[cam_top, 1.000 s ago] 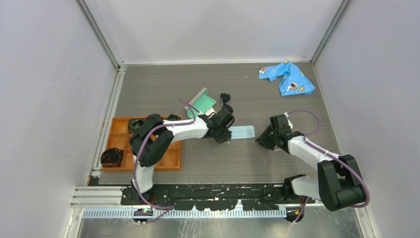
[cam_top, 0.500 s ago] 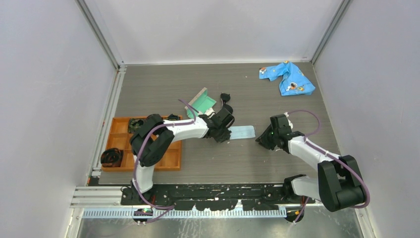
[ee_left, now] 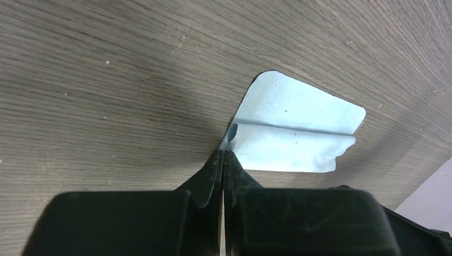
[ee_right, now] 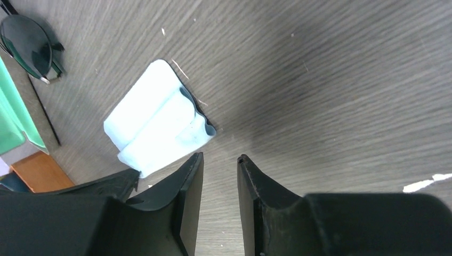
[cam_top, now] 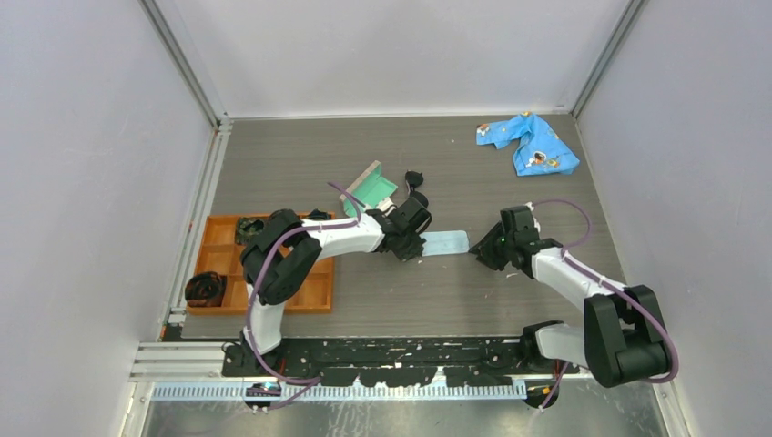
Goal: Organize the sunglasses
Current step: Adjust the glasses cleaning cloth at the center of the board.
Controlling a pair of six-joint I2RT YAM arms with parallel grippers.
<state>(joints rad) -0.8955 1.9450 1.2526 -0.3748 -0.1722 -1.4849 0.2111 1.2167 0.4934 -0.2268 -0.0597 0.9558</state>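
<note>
The black sunglasses [cam_top: 414, 177] lie on the table just right of the open grey case with teal lining [cam_top: 373, 188]; one dark lens shows in the right wrist view [ee_right: 26, 44]. My left gripper [cam_top: 414, 248] is shut on the near-left corner of a light blue cleaning cloth [cam_top: 446, 242], which lies partly folded over itself [ee_left: 298, 128]. Its fingertips [ee_left: 216, 160] pinch the cloth edge at the table. My right gripper [cam_top: 478, 255] is open and empty, low over the table just right of the cloth [ee_right: 154, 125].
An orange compartment tray [cam_top: 228, 264] with dark coiled bundles sits at the left. A blue patterned cloth [cam_top: 528, 141] lies at the back right. The teal case lining [ee_right: 10, 114] shows at the left edge of the right wrist view.
My right gripper has moved a little up and left, closer to the cloth's right end. My left gripper has just closed on the cloth in nearly the same place.
</note>
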